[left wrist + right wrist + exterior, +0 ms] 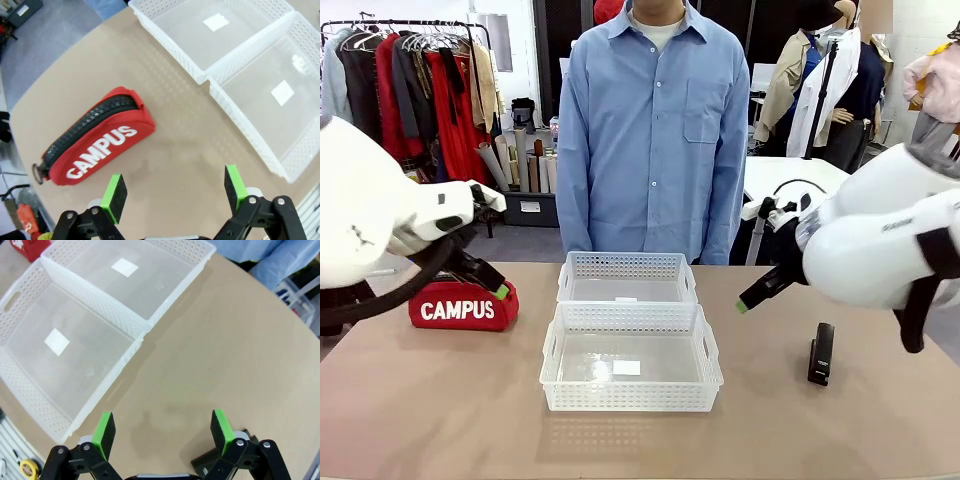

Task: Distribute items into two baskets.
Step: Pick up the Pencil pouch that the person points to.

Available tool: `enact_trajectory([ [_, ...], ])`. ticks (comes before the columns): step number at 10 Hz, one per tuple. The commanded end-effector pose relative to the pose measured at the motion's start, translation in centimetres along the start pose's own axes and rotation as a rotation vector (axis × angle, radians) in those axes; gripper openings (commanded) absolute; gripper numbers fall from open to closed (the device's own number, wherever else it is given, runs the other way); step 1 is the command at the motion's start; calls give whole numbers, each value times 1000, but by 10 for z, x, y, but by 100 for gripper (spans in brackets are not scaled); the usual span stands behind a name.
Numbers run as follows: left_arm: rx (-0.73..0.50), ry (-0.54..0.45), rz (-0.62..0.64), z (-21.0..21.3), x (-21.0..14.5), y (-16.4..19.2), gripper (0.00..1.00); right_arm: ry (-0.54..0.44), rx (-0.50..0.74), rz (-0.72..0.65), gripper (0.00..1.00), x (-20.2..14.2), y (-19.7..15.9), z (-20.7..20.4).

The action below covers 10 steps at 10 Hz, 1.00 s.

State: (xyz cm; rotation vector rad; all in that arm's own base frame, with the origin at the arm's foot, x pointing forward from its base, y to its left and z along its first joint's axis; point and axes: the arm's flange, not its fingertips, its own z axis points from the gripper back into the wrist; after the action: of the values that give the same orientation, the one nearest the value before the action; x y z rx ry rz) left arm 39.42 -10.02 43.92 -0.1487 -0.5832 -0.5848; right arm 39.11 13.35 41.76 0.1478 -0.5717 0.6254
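Note:
The red "CAMPUS" pouch [463, 307] lies on the table's left side, its black zip on top [97, 137]. My left gripper [498, 290] hangs open just above and beside it; in the left wrist view the left gripper [175, 192] has bare table between its green pads. The small black stapler [821, 352] lies at the right. My right gripper [742, 306] is open and in the air, left of the stapler; in its wrist view the right gripper [162, 427] is over bare table. Two white lattice baskets stand mid-table, both empty: the narrower far basket [625, 262] and the wider near basket [630, 395].
A person in a blue shirt [650, 120] stands at the far edge behind the baskets. The baskets touch along their long sides [100, 305]. Open tabletop lies on both sides of them [420, 400]. A clothes rack [410, 70] stands well beyond the table.

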Motion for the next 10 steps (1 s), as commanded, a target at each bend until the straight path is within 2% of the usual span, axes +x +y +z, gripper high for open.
enact_trajectory([
  [1, -34, 10, -36, 29, -2, 36, 100, -8, 69, 10, 100, 0, -32, 33],
  [3, -65, -7, -77, 65, -4, 68, 100, -43, 94, -19, 100, -3, -62, 69],
  [6, -82, -61, -58, 118, -11, 102, 100, -115, 96, -57, 100, -12, -88, 117],
  [8, -129, -52, -79, 135, -21, 123, 100, -155, 119, -73, 100, -22, -105, 141],
  [10, -165, -101, -100, 144, -30, 138, 100, -171, 148, -95, 100, -34, -124, 158],
])
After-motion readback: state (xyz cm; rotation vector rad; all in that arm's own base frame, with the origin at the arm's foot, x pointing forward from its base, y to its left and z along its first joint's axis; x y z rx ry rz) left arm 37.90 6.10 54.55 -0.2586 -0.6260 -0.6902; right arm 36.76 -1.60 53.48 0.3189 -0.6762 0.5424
